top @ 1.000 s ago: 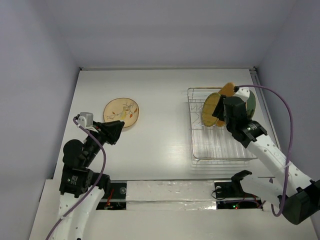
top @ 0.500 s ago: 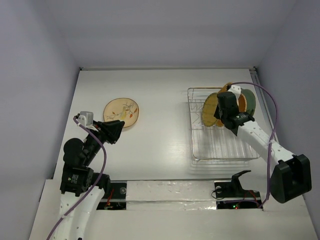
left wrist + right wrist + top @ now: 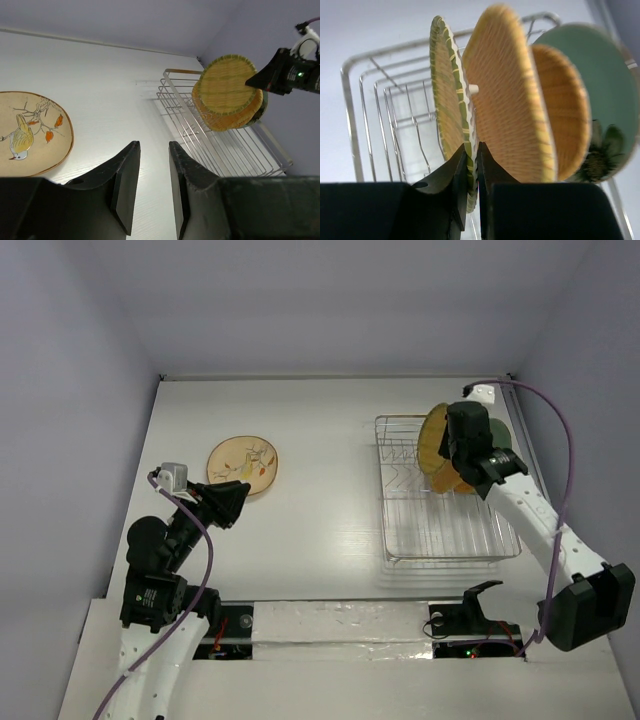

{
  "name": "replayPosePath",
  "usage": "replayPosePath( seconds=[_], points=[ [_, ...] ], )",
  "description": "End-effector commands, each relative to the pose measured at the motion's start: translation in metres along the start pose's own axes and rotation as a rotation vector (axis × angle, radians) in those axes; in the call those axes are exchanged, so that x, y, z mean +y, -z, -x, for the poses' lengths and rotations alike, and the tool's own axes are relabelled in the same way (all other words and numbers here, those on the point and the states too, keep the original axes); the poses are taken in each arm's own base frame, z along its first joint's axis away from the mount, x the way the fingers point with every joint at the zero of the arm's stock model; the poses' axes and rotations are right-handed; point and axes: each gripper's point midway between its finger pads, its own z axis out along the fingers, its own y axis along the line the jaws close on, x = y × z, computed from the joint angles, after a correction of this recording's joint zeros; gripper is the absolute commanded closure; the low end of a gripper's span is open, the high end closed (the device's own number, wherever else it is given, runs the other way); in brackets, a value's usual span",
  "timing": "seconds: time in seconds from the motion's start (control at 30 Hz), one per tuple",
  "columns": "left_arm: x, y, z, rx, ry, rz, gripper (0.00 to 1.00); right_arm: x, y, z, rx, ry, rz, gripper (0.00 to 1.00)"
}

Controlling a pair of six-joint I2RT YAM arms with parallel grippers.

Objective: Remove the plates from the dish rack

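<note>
Right gripper (image 3: 470,156) clamps the green-rimmed woven plate (image 3: 447,95) — cream bird plate (image 3: 243,463) already out, three more plates (image 3: 512,105) in the dish rack (image 3: 440,535).

No readable text, labels, brands, numbers or signs in any view.

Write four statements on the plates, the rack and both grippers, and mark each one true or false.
1. The right gripper is clamped on the rim of the yellow-green woven plate. True.
2. The cream plate stands in the dish rack. False: it lies flat on the table, left of the rack.
3. The left gripper holds a plate. False: its jaws are apart with nothing between them.
4. A pale green plate stands beyond the orange woven plates at the rack. True.
</note>
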Motion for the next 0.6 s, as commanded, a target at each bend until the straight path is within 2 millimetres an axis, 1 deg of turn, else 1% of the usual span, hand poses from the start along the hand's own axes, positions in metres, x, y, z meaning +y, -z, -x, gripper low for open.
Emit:
replayPosePath(
  seconds=[0.0,0.07,0.1,0.13,0.2,0.23,0.27,0.3,0.33,0.37,0.4,0.43,0.47,0.53,0.57],
  points=[
    [-0.008,0.000,0.011,-0.041,-0.024,-0.037,0.73,0.002,0.041,0.086,-0.210,-0.106,0.058,1.00],
    [-0.008,0.000,0.011,-0.042,-0.024,-0.035,0.73,0.002,0.052,0.094,-0.226,-0.107,0.069,1.00],
    [-0.008,0.000,0.012,-0.043,-0.024,-0.036,0.73,0.006,0.061,0.101,-0.244,-0.113,0.091,1.00],
    [-0.008,0.000,0.011,-0.043,-0.023,-0.037,0.73,0.014,0.071,0.107,-0.260,-0.115,0.130,1.00],
    [-0.008,0.000,0.011,-0.043,-0.023,-0.036,0.73,0.026,0.083,0.111,-0.275,-0.123,0.184,1.00],
    [-0.007,0.000,0.011,-0.041,-0.022,-0.035,0.73,0.043,0.091,0.109,-0.273,-0.110,0.236,1.00],
    [-0.008,0.000,0.011,-0.043,-0.024,-0.037,0.73,0.054,0.094,0.105,-0.265,-0.101,0.266,1.00],
    [-0.008,0.000,0.011,-0.043,-0.023,-0.036,0.73,0.070,0.092,0.099,-0.247,-0.095,0.304,1.00],
    [-0.008,0.000,0.012,-0.043,-0.023,-0.036,0.73,0.091,0.093,0.088,-0.214,-0.076,0.379,1.00],
    [-0.008,0.000,0.011,-0.042,-0.022,-0.035,0.73,0.115,0.101,0.075,-0.187,-0.054,0.462,1.00],
    [-0.007,0.000,0.011,-0.042,-0.022,-0.033,0.73,0.133,0.104,0.066,-0.164,-0.053,0.521,1.00],
    [-0.007,0.000,0.011,-0.043,-0.022,-0.034,0.73,0.161,0.106,0.055,-0.130,-0.039,0.621,1.00],
    [-0.007,0.000,0.011,-0.042,-0.023,-0.033,0.73,0.182,0.114,0.035,-0.090,-0.012,0.691,1.00],
    [-0.007,-0.001,0.011,-0.040,-0.021,-0.033,0.73,0.211,0.122,0.017,-0.047,0.008,0.789,1.00],
    [-0.007,-0.001,0.011,-0.040,-0.021,-0.034,0.73,0.227,0.122,-0.004,-0.001,0.043,0.821,1.00]
  ],
)
